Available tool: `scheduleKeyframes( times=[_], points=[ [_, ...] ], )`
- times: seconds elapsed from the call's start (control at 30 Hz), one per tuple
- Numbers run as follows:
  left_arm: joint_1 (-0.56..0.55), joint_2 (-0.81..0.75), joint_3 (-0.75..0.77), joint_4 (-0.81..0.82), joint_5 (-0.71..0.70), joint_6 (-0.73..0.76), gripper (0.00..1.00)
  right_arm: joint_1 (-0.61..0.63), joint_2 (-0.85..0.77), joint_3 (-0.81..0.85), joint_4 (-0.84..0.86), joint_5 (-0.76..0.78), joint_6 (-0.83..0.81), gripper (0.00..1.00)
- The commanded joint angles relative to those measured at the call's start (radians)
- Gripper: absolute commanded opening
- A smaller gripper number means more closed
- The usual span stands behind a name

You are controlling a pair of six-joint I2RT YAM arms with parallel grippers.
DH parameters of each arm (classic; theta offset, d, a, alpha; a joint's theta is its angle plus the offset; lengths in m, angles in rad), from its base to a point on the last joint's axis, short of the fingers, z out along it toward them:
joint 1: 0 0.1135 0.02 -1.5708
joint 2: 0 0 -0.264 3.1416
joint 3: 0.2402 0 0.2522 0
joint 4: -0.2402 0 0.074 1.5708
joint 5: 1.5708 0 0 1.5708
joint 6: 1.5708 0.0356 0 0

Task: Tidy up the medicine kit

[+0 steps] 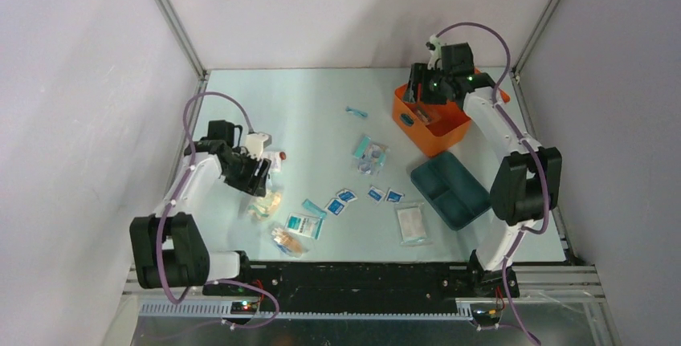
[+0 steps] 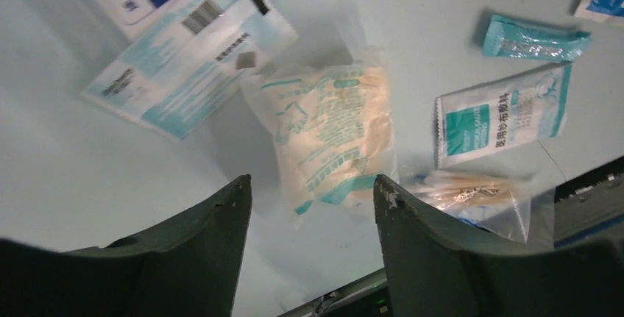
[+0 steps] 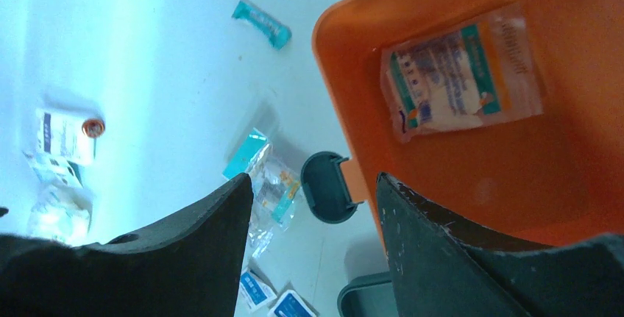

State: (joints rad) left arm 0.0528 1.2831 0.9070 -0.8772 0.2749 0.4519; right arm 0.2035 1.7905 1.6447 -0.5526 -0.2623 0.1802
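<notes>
Two arms: we find both poised over a table (image 1: 321,97) strewn with sachets (image 1: 347,196).
Left fingers (image 2: 206,251): spread wide and empty, above a cream gauze packet (image 2: 331,133).
Right fingers (image 3: 199,243): parted, holding nothing, over the left edge of the medicine kit (image 3: 515,155).
Medicine kit: orange case at the table's far right, one printed packet (image 3: 460,70) inside.
Teal tray (image 1: 450,189): on the table, just near of the case.

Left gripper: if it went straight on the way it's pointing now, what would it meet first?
Probably the cream packet with teal print, lying on the table straight ahead of the left gripper. Nothing shows in between, though depth is unclear.
</notes>
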Motion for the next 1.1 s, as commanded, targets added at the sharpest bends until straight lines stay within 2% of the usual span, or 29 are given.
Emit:
scheduleKeyframes(
  times=[0.0, 0.1, 0.3, 0.37, 0.4, 0.53, 0.63, 0.8, 0.93, 1.07],
  points=[
    [-0.004, 0.069, 0.001, -0.01, 0.089, 0.001, 0.64, 0.03, -0.043, -0.034, 0.032, 0.005, -0.055, 0.67],
    [-0.013, 0.141, 0.015, -0.008, 0.045, -0.012, 0.53, 0.034, -0.054, -0.034, 0.034, 0.009, -0.059, 0.67],
    [-0.017, 0.202, 0.034, 0.011, 0.0, -0.06, 0.43, 0.038, -0.066, -0.037, 0.037, 0.012, -0.066, 0.66],
    [-0.02, 0.207, 0.038, 0.016, -0.007, -0.067, 0.32, 0.04, -0.069, -0.041, 0.036, 0.011, -0.068, 0.65],
    [-0.023, 0.209, 0.042, 0.016, -0.013, -0.072, 0.23, 0.043, -0.072, -0.041, 0.036, 0.011, -0.072, 0.65],
    [-0.024, 0.186, 0.087, 0.013, -0.013, -0.128, 0.03, 0.057, -0.076, -0.036, 0.035, -0.015, -0.119, 0.65],
    [-0.023, 0.175, 0.148, -0.002, 0.044, -0.188, 0.0, 0.058, -0.075, -0.003, 0.023, -0.11, -0.217, 0.68],
    [-0.024, 0.275, 0.374, -0.029, 0.221, -0.386, 0.0, 0.053, -0.067, 0.118, -0.01, -0.426, -0.414, 0.73],
    [-0.039, 0.435, 0.575, -0.036, 0.44, -0.568, 0.0, 0.083, -0.135, 0.036, 0.143, -0.503, -0.608, 0.74],
    [-0.102, 0.58, 0.727, -0.034, 0.614, -0.665, 0.0, 0.133, -0.183, -0.072, 0.27, -0.546, -0.823, 0.69]
  ],
)
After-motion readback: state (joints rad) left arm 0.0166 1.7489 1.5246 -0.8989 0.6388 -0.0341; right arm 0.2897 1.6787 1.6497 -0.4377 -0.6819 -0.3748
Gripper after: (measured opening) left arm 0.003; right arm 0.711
